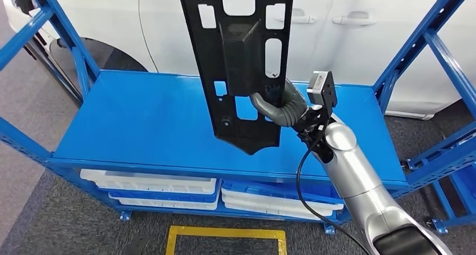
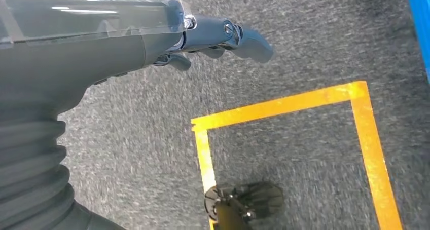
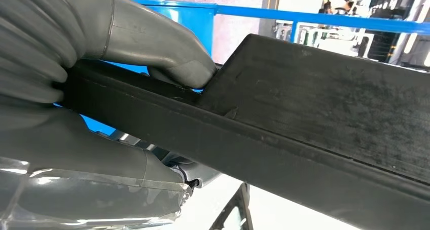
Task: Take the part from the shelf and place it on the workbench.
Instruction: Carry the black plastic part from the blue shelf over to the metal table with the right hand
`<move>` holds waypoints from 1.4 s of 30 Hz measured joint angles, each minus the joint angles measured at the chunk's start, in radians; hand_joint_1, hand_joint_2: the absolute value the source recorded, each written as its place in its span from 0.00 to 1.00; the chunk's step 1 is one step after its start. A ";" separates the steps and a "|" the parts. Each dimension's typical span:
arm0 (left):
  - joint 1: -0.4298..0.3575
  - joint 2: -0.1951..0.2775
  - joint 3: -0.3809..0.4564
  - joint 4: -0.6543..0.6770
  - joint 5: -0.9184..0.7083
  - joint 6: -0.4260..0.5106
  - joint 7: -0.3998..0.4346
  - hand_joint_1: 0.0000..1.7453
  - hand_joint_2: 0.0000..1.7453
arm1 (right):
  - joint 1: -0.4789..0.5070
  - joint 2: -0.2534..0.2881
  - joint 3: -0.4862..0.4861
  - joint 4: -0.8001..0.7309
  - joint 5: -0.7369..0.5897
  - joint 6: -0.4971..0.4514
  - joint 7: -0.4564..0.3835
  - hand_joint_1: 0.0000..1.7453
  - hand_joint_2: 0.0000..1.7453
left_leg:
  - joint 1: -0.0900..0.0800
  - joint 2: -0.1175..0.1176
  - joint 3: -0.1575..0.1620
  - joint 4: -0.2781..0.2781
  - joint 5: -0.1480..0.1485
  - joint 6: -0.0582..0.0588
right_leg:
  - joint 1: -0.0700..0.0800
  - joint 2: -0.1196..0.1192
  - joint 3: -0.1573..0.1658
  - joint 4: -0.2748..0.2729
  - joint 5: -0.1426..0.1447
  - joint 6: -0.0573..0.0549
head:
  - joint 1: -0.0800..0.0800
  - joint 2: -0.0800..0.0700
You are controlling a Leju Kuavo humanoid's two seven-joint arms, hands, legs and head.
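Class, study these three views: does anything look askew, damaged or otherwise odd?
Nothing looks damaged or spilled. The right hand grips the black part near its lower end, holding it upright above the blue shelf, clear of the surface. The left hand hangs over grey carpet, holding nothing.

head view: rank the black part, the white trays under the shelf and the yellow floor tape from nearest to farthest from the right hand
1. The black part: gripped by the right hand, held upright above the blue shelf.
2. The white trays: on the lower level, below the hand and to its left.
3. The yellow floor tape: on the carpet in front of the shelf, lowest in the picture.
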 joint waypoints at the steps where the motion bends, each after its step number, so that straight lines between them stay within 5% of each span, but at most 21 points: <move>1: 0.001 0.000 0.000 0.000 0.002 0.000 0.000 0.00 1.00 | 0.003 0.000 0.000 0.000 -0.007 0.002 0.000 0.99 1.00 | 0.000 0.000 0.000 0.000 0.000 0.002 | -0.002 0.000 -0.034 0.071 -0.033 0.004 | 0.000 0.000; 3: 0.004 0.000 0.002 0.000 0.007 0.002 -0.002 0.00 1.00 | 0.016 0.001 0.000 0.000 -0.020 0.007 0.001 0.99 1.00 | 0.000 0.001 0.000 0.001 -0.001 0.003 | -0.007 -0.001 -0.089 0.182 -0.065 0.010 | 0.000 0.000; 4: 0.005 0.000 0.004 0.000 0.009 0.004 -0.004 0.00 1.00 | 0.026 0.002 0.000 0.000 -0.025 0.009 -0.002 0.99 1.00 | 0.000 0.000 0.000 0.001 -0.001 0.002 | -0.009 -0.001 -0.091 0.183 -0.052 0.010 | 0.000 0.000; 8: 0.007 -0.001 0.009 0.000 0.012 0.007 -0.015 0.00 1.00 | 0.076 0.002 0.001 -0.020 -0.029 -0.001 -0.041 0.99 1.00 | -0.002 -0.006 0.002 0.004 -0.005 -0.007 | -0.008 -0.001 0.025 -0.065 0.065 -0.003 | 0.000 0.000; 13: 0.010 -0.002 0.011 0.000 0.012 0.008 -0.018 0.00 1.00 | 0.173 0.003 0.006 -0.091 -0.006 -0.027 -0.070 0.99 1.00 | -0.002 -0.003 0.001 0.011 -0.018 -0.033 | -0.004 0.001 0.047 -0.114 0.073 -0.028 | 0.000 0.000; 15: 0.012 -0.002 0.011 0.000 0.011 0.009 -0.018 0.00 1.00 | 0.214 0.003 0.006 -0.131 0.005 -0.037 -0.080 0.99 1.00 | -0.001 0.000 -0.030 0.086 -0.067 -0.039 | -0.007 -0.002 0.052 -0.120 0.075 -0.039 | 0.000 0.000; 17: 0.016 -0.002 0.011 0.000 0.010 0.009 -0.018 0.00 1.00 | 0.251 0.003 0.006 -0.163 0.014 -0.043 -0.086 0.99 1.00 | -0.001 0.001 -0.092 0.225 -0.132 -0.043 | -0.005 -0.002 0.052 -0.120 0.073 -0.044 | 0.000 0.000; 19: 0.021 -0.001 0.012 0.000 0.010 0.009 -0.018 0.00 1.00 | 0.280 0.003 0.006 -0.183 0.018 -0.044 -0.087 0.99 1.00 | -0.001 0.001 -0.125 0.294 -0.145 -0.044 | -0.002 -0.001 0.053 -0.118 0.072 -0.045 | 0.000 0.000; 20: 0.023 -0.001 0.012 0.000 0.010 0.009 -0.018 0.00 1.00 | 0.289 0.003 0.006 -0.191 0.019 -0.044 -0.087 0.99 1.00 | -0.001 0.001 -0.113 0.269 -0.123 -0.043 | -0.002 0.000 0.053 -0.116 0.071 -0.045 | 0.000 0.000; 22: 0.023 -0.001 0.013 0.000 0.010 0.009 -0.019 0.00 1.00 | 0.298 0.003 0.006 -0.207 0.020 -0.045 -0.087 0.99 1.00 | -0.001 0.001 -0.047 0.134 -0.058 -0.037 | -0.001 0.003 0.052 -0.110 0.067 -0.042 | 0.000 0.000; 24: 0.022 -0.001 0.013 0.000 0.010 0.009 -0.019 0.00 1.00 | 0.300 0.002 0.005 -0.219 0.020 -0.045 -0.087 0.99 1.00 | -0.003 0.001 0.003 0.032 -0.026 -0.029 | 0.003 0.006 0.048 -0.101 0.063 -0.034 | 0.000 0.000; 29: 0.023 0.000 0.016 0.000 0.009 0.009 -0.019 0.00 1.00 | 0.307 0.002 0.003 -0.235 0.022 -0.045 -0.087 0.99 1.00 | -0.002 0.001 0.012 0.004 -0.016 -0.003 | 0.001 0.006 0.037 -0.080 0.046 -0.007 | 0.000 0.000; 32: 0.022 0.000 0.017 0.000 0.009 0.009 -0.020 0.00 1.00 | 0.311 0.000 0.000 -0.241 0.023 -0.046 -0.088 0.99 1.00 | 0.000 0.002 0.013 0.000 -0.013 0.003 | -0.005 0.004 -0.031 0.075 -0.038 0.008 | 0.000 0.000; 34: 0.024 -0.001 0.017 0.000 0.009 0.008 -0.019 0.00 1.00 | 0.324 -0.003 -0.003 -0.245 0.026 -0.046 -0.091 0.99 1.00 | -0.001 0.002 0.013 0.001 -0.013 0.004 | -0.008 0.004 -0.070 0.159 -0.061 0.011 | 0.000 0.000; 36: 0.026 0.000 0.017 0.000 0.009 0.006 -0.018 0.00 1.00 | 0.340 -0.010 -0.009 -0.256 0.029 -0.045 -0.097 0.99 1.00 | -0.001 0.000 0.013 0.002 -0.014 0.004 | -0.009 0.004 -0.047 0.113 -0.019 0.008 | 0.000 0.000; 38: 0.027 -0.001 0.018 0.000 0.008 0.005 -0.018 0.00 1.00 | 0.348 -0.018 -0.017 -0.271 0.034 -0.043 -0.103 0.99 1.00 | -0.001 -0.001 0.014 0.003 -0.015 0.002 | -0.009 0.003 0.010 -0.002 0.037 0.001 | 0.000 0.000; 40: 0.028 -0.001 0.018 0.000 0.009 0.004 -0.017 0.00 1.00 | 0.353 -0.026 -0.027 -0.288 0.042 -0.040 -0.112 0.99 1.00 | -0.003 -0.001 0.013 0.002 -0.016 -0.004 | -0.002 0.002 0.048 -0.083 0.058 -0.010 | 0.000 0.000; 42: 0.030 -0.002 0.018 0.000 0.010 0.003 -0.016 0.00 1.00 | 0.370 -0.033 -0.036 -0.311 0.056 -0.036 -0.121 0.99 1.00 | -0.003 0.000 0.012 0.001 -0.015 -0.013 | 0.005 0.002 0.058 -0.109 0.057 -0.018 | 0.000 0.000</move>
